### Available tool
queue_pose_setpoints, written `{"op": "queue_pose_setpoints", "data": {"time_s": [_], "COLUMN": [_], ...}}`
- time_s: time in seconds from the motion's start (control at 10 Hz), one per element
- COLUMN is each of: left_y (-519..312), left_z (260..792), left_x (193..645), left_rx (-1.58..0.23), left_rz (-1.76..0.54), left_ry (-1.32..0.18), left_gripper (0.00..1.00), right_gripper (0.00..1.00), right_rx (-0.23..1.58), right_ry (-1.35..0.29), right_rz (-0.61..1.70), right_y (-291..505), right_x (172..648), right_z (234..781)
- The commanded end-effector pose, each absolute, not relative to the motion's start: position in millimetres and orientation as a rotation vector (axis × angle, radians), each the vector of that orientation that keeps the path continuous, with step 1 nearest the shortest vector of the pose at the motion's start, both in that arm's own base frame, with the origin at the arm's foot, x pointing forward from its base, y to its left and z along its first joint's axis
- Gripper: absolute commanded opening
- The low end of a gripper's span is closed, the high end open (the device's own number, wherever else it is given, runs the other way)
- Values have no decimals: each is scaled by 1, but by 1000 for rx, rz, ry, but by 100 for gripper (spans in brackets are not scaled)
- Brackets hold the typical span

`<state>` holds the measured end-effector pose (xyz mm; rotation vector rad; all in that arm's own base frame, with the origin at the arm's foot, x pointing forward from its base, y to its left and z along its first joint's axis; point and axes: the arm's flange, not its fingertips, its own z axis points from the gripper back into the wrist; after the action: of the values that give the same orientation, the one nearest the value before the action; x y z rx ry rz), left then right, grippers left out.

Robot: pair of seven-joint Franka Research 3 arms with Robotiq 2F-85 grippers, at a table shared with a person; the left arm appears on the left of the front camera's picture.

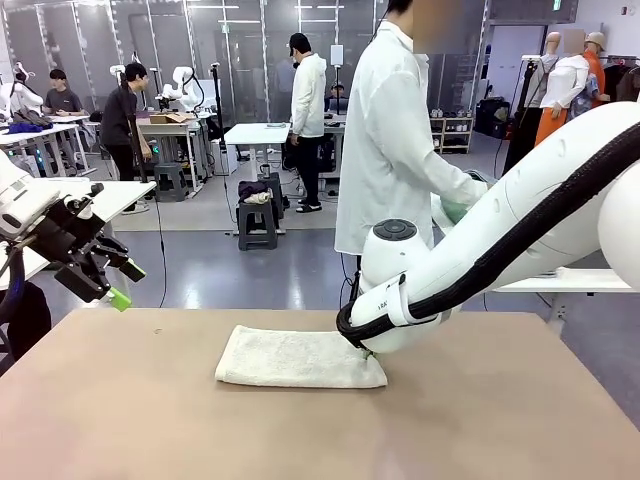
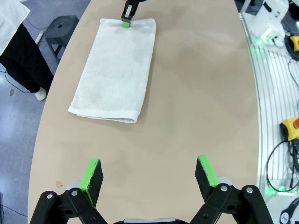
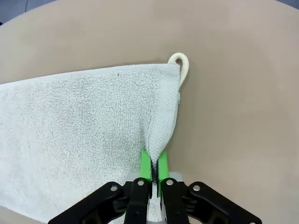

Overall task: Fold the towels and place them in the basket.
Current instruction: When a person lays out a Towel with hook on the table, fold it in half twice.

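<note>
Surfaces on and about the table, as they look from here.
Towel (image 1: 300, 358): off-white terry cloth with a nubby looped pile and a corded loop (image 3: 181, 63) at one corner. Table (image 1: 150, 420): smooth matt tan top with a faint sheen. Left gripper (image 2: 148, 161): matt black fingers (image 2: 98, 182), dull smooth green pads (image 2: 88, 175). Right arm (image 1: 540, 160): glossy white shell, ribbed black hose (image 1: 560, 205).

Off-white terry towel (image 1: 300, 358) on a plain tan bench (image 1: 150, 420); black fingers (image 2: 97, 183) carry bright green pads (image 2: 206, 170).
</note>
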<state>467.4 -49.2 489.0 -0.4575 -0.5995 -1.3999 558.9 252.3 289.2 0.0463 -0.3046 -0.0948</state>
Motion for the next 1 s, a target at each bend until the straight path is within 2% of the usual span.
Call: {"op": "queue_pose_setpoints", "data": {"time_s": [0.0, 0.3, 0.9], "left_y": [-49, -49, -49], "left_z": [489, 489, 489], "left_x": [467, 467, 467], "left_rx": [-458, -458, -458], "left_rz": [-1399, -1399, -1399], "left_ry": [-600, -600, -600], "left_gripper": [100, 100, 100], "right_gripper": [0, 0, 0], "right_rx": [-15, 11, 58], "right_ry": [-271, -284, -355], "right_rz": [-130, -93, -31], "right_y": [255, 246, 162], "right_x": [560, 560, 550], "right_z": [279, 285, 346]}}
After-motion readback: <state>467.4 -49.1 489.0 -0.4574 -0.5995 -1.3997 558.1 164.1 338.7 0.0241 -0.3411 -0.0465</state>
